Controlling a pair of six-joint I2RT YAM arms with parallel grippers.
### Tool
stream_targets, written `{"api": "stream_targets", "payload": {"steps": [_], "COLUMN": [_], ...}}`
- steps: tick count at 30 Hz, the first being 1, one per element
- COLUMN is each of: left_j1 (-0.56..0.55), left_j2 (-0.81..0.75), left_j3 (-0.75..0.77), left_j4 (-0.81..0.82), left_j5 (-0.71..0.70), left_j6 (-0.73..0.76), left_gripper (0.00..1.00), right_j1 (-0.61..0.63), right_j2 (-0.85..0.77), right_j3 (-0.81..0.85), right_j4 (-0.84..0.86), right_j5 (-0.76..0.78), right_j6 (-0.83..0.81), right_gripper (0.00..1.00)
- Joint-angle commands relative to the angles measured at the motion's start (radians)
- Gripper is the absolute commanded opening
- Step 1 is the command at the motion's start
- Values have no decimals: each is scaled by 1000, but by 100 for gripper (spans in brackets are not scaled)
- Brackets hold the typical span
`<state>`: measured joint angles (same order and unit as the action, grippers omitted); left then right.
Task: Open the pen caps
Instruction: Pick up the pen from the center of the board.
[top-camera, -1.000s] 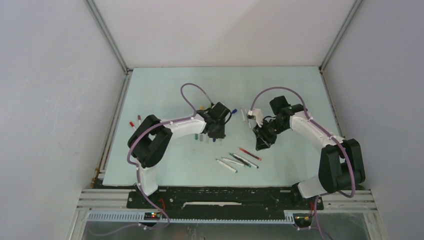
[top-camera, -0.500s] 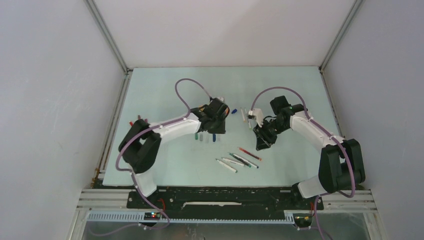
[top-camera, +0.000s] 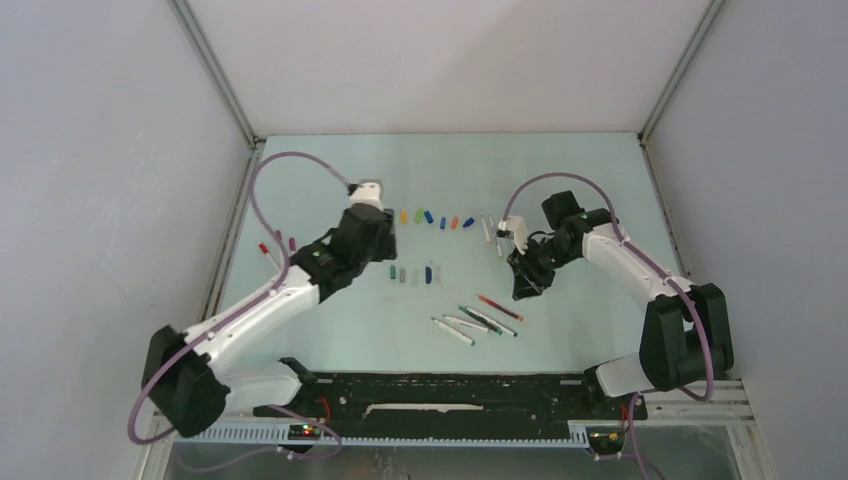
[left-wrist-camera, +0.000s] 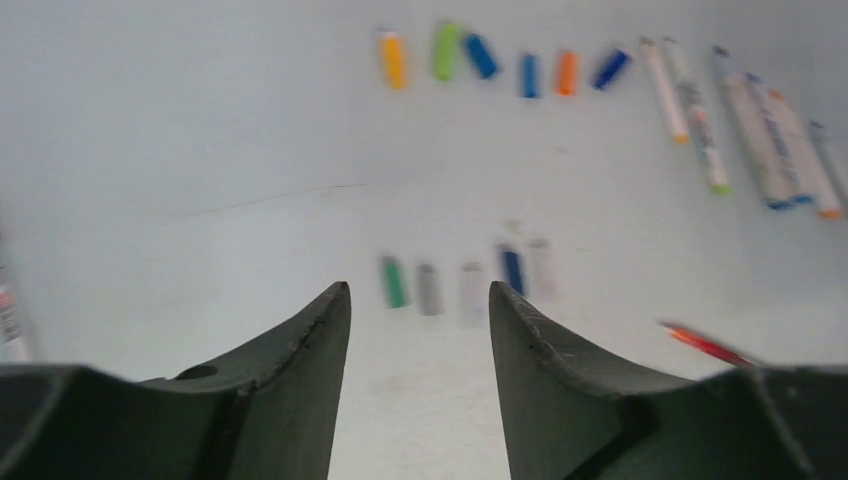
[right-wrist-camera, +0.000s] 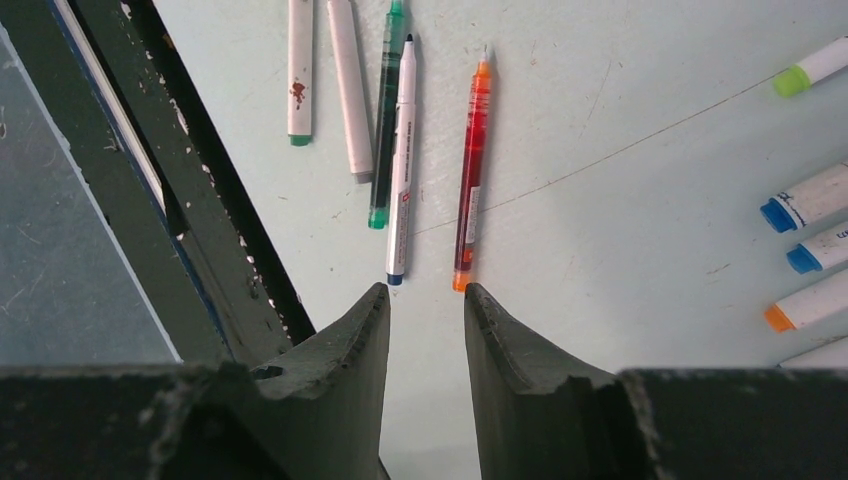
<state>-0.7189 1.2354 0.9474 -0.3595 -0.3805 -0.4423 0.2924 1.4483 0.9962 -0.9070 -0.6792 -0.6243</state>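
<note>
Overhead rear view of whole table (top-camera: 560, 170), wrist views low and close, left sharing pen caps (left-wrist-camera: 480, 55), right sharing pens (right-wrist-camera: 400, 150).

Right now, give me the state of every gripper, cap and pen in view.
left gripper: open, empty.
right gripper: open, empty.
far row of pen caps: off their pens, lying loose.
near row of pen caps: off their pens, lying loose.
red pen: uncapped, lying flat.
white barrels: lying flat; capped or not, unclear.
</note>
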Motion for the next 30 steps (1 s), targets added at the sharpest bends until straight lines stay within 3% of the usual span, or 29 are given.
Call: {"api": "stream_targets", "payload": {"steps": [1, 7, 9, 15, 21, 30], "left_j1": [161, 283, 347, 618, 798, 1063], "left_j2": [-155, -252, -241, -124, -59, 90], "left_j3": [-132, -185, -166, -85, -85, -52], "left_j4": [21, -6, -27, -103, -84, -47], "left_j5": [-26, -194, -186, 10, 211, 402], "left_j6": [92, 97, 106, 183, 262, 214], "left_gripper": [59, 87, 91, 93, 94, 79], "right_j1": [-3, -4, -4, 5, 22, 39], "right_j2": [-57, -71, -75, -107, -119, -122], "right_j3": [36, 36, 35, 36, 35, 35], "right_j4": [-7, -10, -10, -10, -11, -13], "right_j5": [-17, -32, -37, -52, -49, -52], "right_j6": [-25, -27, -28, -29, -32, -34], "right_gripper": [36, 36, 36, 36, 37, 37]}}
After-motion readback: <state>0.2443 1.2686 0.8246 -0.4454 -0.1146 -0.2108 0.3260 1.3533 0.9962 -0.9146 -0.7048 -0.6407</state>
